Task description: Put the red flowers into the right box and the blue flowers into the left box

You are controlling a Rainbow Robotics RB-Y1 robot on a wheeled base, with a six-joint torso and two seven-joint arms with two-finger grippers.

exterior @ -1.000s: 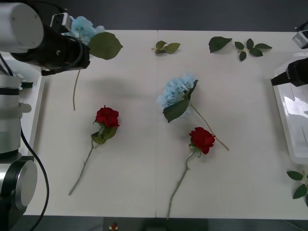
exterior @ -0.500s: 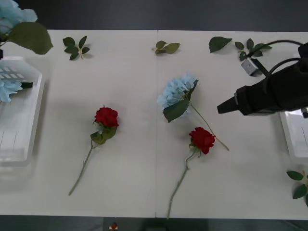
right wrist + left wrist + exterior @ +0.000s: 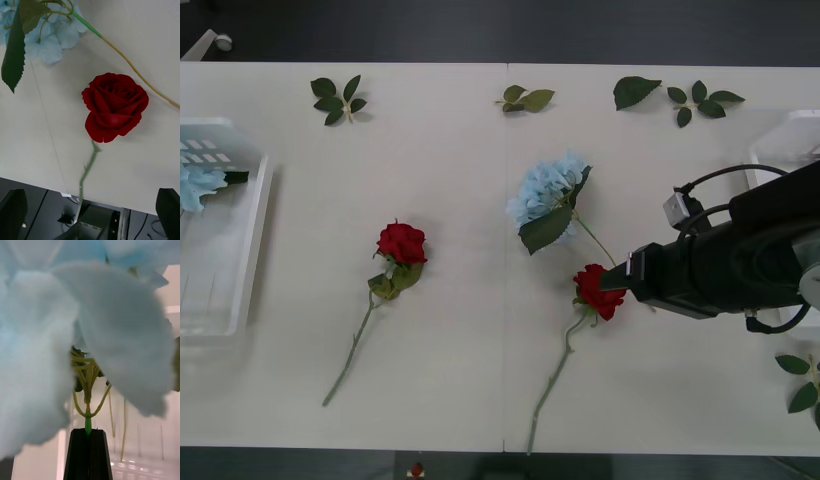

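Two blue flowers [image 3: 198,185] in left box [image 3: 240,300]. Left gripper [image 3: 89,450] clamps another blue stem. Right gripper [image 3: 90,210], open, over rose [image 3: 600,291]; second rose [image 3: 402,243] and table hydrangea [image 3: 545,188] remain; right box [image 3: 780,140] contents probably hidden.

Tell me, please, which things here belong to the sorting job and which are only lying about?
Job: two red roses on the table; blue flower on the table; blue flower held by the left gripper; left box; right box; open right gripper over a rose.

Lying about: leaf sprigs.

- a lab-style robot test setup: a plain white table [image 3: 460,400] on dark flooring
- artificial flowers staged on that table
- loose cables hang beneath its edge
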